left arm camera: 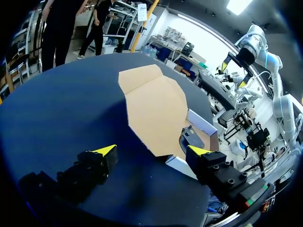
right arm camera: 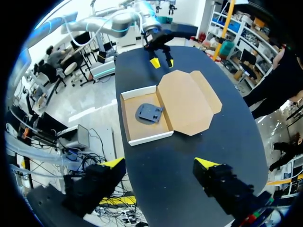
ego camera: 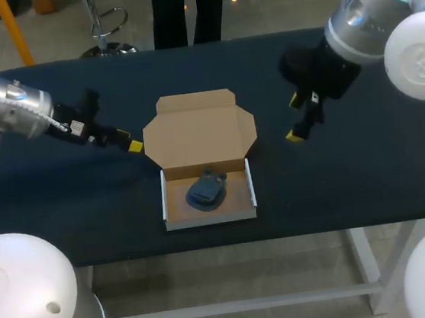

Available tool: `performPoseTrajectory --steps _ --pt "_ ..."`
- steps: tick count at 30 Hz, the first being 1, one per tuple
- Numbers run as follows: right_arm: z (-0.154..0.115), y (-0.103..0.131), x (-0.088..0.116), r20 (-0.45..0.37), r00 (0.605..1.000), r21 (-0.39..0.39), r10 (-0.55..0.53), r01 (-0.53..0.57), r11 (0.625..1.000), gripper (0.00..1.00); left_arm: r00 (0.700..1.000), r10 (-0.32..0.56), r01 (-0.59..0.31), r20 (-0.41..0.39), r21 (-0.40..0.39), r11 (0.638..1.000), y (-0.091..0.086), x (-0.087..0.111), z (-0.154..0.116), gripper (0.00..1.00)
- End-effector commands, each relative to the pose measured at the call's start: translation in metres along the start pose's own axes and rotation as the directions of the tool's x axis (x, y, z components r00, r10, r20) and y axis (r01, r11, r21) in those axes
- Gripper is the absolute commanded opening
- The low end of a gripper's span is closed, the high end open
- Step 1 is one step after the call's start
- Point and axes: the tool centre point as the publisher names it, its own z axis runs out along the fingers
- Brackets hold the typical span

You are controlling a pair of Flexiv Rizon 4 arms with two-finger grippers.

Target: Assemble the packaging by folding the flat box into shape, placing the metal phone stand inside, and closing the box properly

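1. Gripper of the left arm (ego camera: 113, 124): its fingers are spread wide and hold nothing. It sits low over the surface (ego camera: 353, 181), just beside the left corner of the lid (ego camera: 198, 130), probably so it can get under that flap and swing it over.
2. Box (ego camera: 212, 219), in the middle: the tray is folded with its walls standing, and the lid lies flat and open behind it. Closing is not yet done.
3. Phone stand (ego camera: 207, 190): dark, and lying inside the tray, so the placing step looks finished.
4. Right gripper (ego camera: 295, 119): its fingers are apart and empty. It hangs above the surface, apart from the box's right side, likely clear of the lid's swing or waiting to steady the box.
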Motion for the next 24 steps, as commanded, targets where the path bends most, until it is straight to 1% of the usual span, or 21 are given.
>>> performPoseTrajectory --steps 1,2,3,5,6,8,9,19,22,24 --pt "-0.001 0.006 -0.002 -0.013 1.000 0.014 -0.002 0.002 1.000 1.00 0.993 -0.005 0.004 -0.115 -0.008 1.000 -0.005 -0.016 0.010 1.00" --pt "-0.001 0.006 -0.003 -0.014 1.000 0.016 -0.003 0.004 1.000 1.00 0.994 -0.007 0.006 -0.112 -0.011 1.000 -0.006 -0.018 0.011 1.00" --pt "-0.001 0.007 -0.003 -0.014 1.000 0.018 -0.005 0.005 1.000 1.00 0.991 -0.011 0.010 -0.136 -0.009 1.000 -0.007 -0.020 0.014 1.00" --pt "-0.001 0.009 -0.004 -0.015 1.000 0.022 -0.008 0.009 1.000 1.00 0.990 -0.014 0.012 -0.139 -0.011 1.000 -0.008 -0.023 0.018 1.00" --pt "-0.001 0.010 -0.004 -0.015 1.000 0.024 -0.010 0.010 1.000 1.00 0.987 -0.018 0.017 -0.161 -0.007 1.000 -0.009 -0.024 0.019 1.00" --pt "-0.001 0.011 -0.005 -0.016 1.000 0.026 -0.011 0.011 1.000 1.00 0.986 -0.017 0.016 -0.164 -0.007 1.000 -0.011 -0.025 0.022 1.00" --pt "0.000 0.012 -0.005 -0.017 1.000 0.027 -0.011 0.011 1.000 1.00 0.983 -0.015 0.015 -0.181 -0.004 1.000 -0.011 -0.024 0.024 1.00" --pt "0.004 0.016 -0.007 -0.027 0.999 0.034 -0.018 0.019 0.999 1.00 0.972 -0.005 0.007 -0.233 0.006 1.000 -0.015 -0.018 0.040 1.00" --pt "0.005 0.017 -0.008 -0.030 0.999 0.040 -0.019 0.020 0.999 1.00 0.967 -0.005 0.007 -0.253 0.007 1.000 -0.017 -0.014 0.046 1.00" --pt "0.005 0.017 -0.009 -0.031 0.999 0.042 -0.019 0.021 0.999 1.00 0.968 -0.002 0.004 -0.251 0.009 1.000 -0.018 -0.009 0.049 1.00"
